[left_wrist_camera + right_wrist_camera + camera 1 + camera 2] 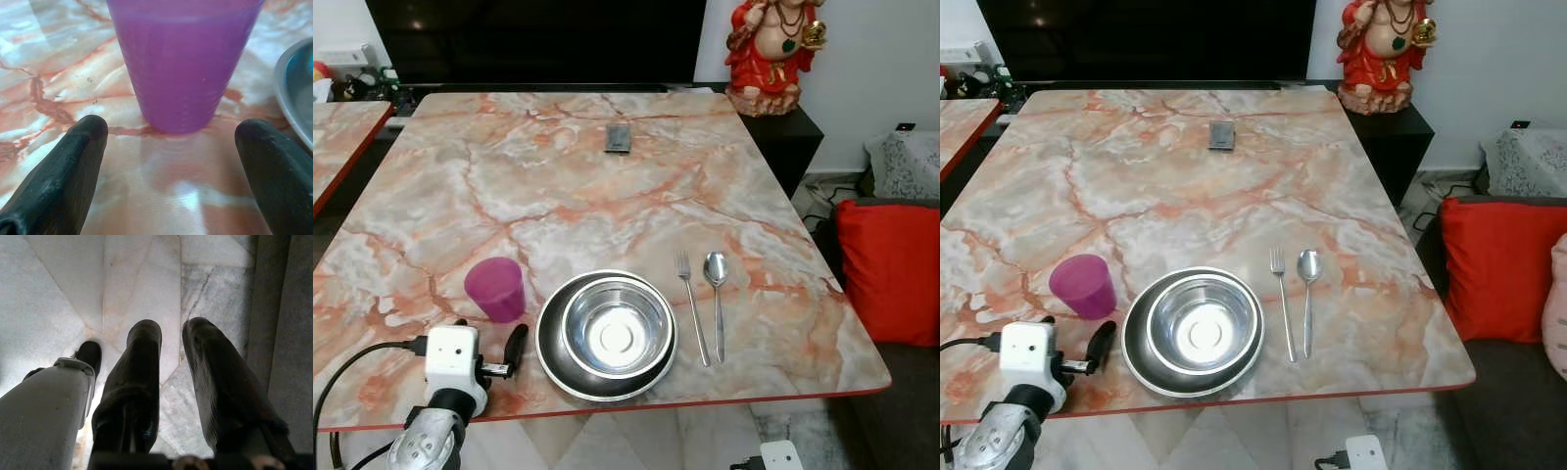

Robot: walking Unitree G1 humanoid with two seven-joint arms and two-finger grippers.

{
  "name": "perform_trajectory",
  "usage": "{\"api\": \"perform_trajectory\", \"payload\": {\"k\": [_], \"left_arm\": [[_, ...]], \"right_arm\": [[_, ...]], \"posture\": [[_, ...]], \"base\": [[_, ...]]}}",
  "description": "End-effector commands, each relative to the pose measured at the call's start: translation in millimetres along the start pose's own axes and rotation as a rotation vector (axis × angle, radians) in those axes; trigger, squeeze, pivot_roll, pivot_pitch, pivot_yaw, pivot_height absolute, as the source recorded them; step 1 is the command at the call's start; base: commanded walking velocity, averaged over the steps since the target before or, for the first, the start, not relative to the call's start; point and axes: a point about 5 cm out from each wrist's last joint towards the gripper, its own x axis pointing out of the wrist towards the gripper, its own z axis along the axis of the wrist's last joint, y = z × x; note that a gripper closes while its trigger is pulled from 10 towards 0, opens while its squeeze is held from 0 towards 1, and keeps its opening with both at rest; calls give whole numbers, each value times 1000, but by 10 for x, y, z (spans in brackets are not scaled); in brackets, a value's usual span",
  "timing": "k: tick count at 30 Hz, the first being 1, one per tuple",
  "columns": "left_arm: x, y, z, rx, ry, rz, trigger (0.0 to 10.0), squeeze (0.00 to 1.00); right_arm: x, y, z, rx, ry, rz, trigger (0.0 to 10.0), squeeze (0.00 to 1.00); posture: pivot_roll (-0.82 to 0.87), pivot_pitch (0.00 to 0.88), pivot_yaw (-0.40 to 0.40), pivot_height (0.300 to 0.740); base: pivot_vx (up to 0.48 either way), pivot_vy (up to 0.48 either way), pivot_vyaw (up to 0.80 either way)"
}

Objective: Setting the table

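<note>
- While the place setting sits near the front edge of the marble worktop (607,196), the left gripper (171,142) rests low on that surface just short of the purple cup (495,288), its fingers (63,176) spread wide with the cup's base framed between them but not touched.
- Purple cup stands upright, mouth up, just to the left of the dark plate (553,362); a small gap separates cup and plate rim.
- Steel bowl (615,328) is nested on the plate; fork (692,305) and spoon (717,294) lie side by side to its right, handles toward the front edge, close but apart.
- Right gripper (171,377) hangs below the worktop over pale floor tiles (63,293), fingers nearly closed on nothing, a narrow slit between them. Idle.
- Small dark flat object (618,137) lies far back on the worktop; a red figurine (771,49) stands beyond the far corner.
- Judgement: the step in hand concerns the cup, the last item beside the setting; fingers are released around it, either about to take it or just clear of it. Cannot tell which.
- Next move, if a grasp: advance until the cup wall sits between the fingers, close gently on thin plastic, avoid nudging the plate rim.
</note>
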Motion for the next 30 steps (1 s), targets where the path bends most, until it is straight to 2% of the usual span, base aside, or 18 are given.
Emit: {"api": "perform_trajectory", "payload": {"k": [1, 6, 12, 23, 30], "left_arm": [[-45, -15, 27, -14, -20, -6, 10000, 0], [-140, -39, -5, -17, -15, -27, 10000, 0], [-295, 39, -98, 6, 6, 14, 10000, 0], [-299, 73, -16, 14, -53, 83, 10000, 0], [-322, 29, -17, 5, -61, 89, 10000, 0]], "right_arm": [[-13, -4, -72, -12, 29, 3, 10000, 0], [-13, -5, -74, -12, 29, 3, 10000, 0], [-15, -9, -80, -12, 31, 3, 10000, 0], [-15, 3, -79, -36, 28, 25, 10000, 0], [-15, 14, -81, -55, 31, 33, 10000, 0]], "posture": [[52, 126, -43, 740], [53, 124, -41, 740], [52, 121, -39, 740], [52, 104, -35, 740], [55, 93, -31, 740]], "base": [[0, 0, 0], [0, 0, 0], [0, 0, 0], [0, 0, 0], [0, 0, 756]]}}
